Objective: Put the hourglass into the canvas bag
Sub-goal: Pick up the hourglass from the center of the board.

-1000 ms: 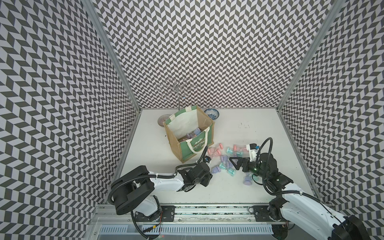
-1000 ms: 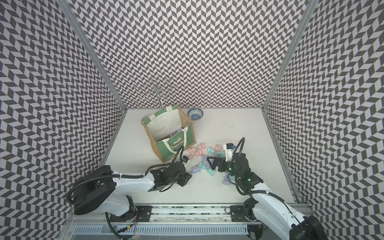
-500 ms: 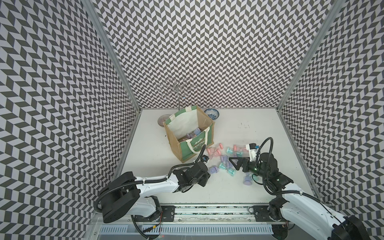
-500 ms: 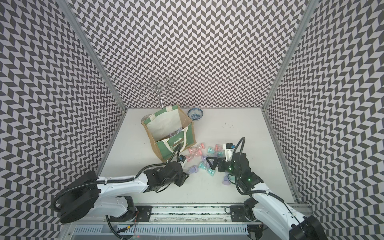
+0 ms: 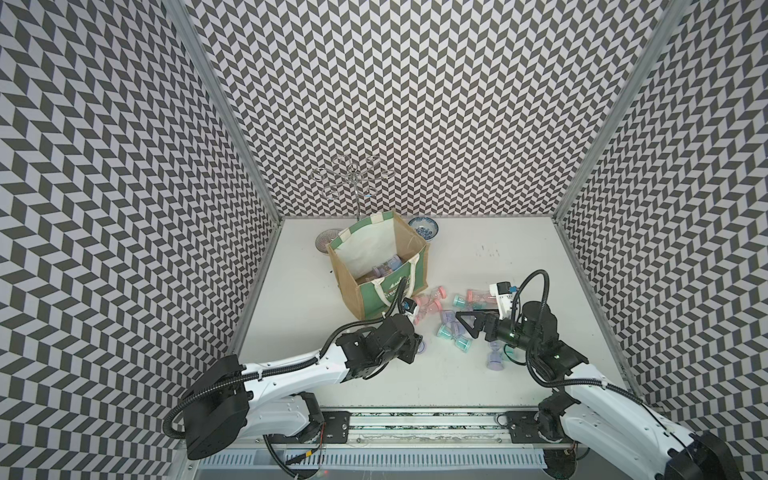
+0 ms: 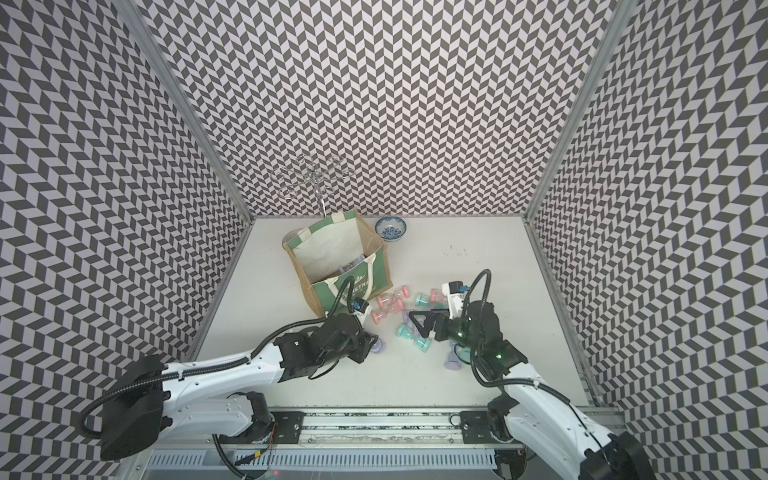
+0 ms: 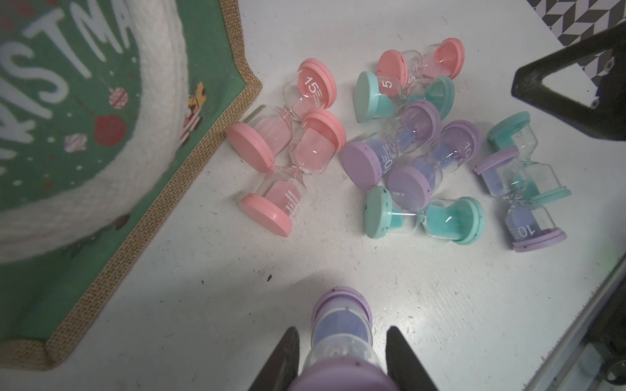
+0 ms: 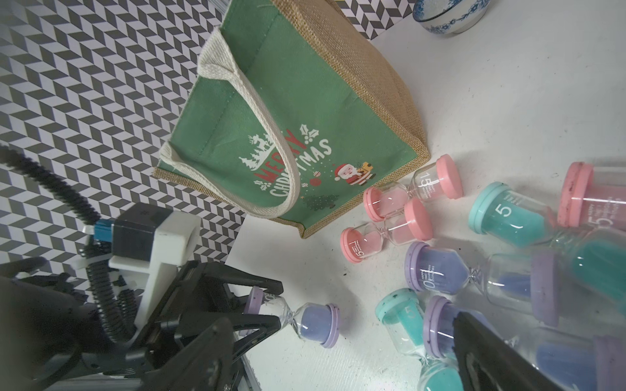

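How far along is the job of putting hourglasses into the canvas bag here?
Done: a few hourglasses already lie inside the canvas bag. In hand: the left gripper is shut on a purple hourglass already lifted off the table. Left: carry it in; a pile of pink, teal and purple hourglasses lies outside.

A: What colour shows between the black fingers (image 7: pixel 288 355) of the left pincer (image 7: pixel 342 330)?
B: A lilac-capped hourglass (image 7: pixel 340 304) holding violet-blue sand.
A: Ahead of the pincer?
B: Pink hourglasses (image 7: pixel 305 145), teal hourglasses (image 7: pixel 447 216) and more lilac ones (image 7: pixel 410 182) on the white bench (image 7: pixel 237 304). Beside it, the canvas bag (image 7: pixel 101 135): tan burlap, green panel, white lettering, cream handle. Walls (image 5: pixel 415 104) wear grey-and-white chevrons.
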You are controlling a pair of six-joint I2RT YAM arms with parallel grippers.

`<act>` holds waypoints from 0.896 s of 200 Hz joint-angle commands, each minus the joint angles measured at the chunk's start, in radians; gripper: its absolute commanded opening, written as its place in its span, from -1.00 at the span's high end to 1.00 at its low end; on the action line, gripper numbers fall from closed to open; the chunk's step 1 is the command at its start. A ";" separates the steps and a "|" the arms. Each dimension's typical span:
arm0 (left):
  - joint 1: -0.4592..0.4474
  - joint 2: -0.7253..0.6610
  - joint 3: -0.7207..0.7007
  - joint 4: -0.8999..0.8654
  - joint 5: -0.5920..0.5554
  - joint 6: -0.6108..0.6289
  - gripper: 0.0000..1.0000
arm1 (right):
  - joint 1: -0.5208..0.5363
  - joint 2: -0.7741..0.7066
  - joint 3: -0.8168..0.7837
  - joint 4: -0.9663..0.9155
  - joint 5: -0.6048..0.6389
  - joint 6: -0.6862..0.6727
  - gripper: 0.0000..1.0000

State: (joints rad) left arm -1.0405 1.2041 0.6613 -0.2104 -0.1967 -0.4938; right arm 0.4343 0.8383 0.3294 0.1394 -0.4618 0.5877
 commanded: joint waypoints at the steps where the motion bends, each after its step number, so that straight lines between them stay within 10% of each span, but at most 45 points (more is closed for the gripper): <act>1: -0.006 -0.016 0.075 -0.056 -0.039 -0.032 0.21 | -0.005 0.001 0.033 0.053 -0.016 -0.005 -0.99; 102: 0.006 -0.101 0.365 -0.142 -0.040 0.003 0.30 | -0.005 -0.010 0.108 0.126 -0.075 0.046 -0.98; 179: 0.187 -0.087 0.533 -0.067 0.008 -0.021 0.31 | -0.005 0.039 0.167 0.228 -0.136 0.048 -0.98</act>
State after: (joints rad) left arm -0.9138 1.1210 1.1511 -0.3435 -0.2047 -0.4923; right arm 0.4339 0.8467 0.4553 0.2573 -0.5537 0.6323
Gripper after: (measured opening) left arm 0.374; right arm 0.993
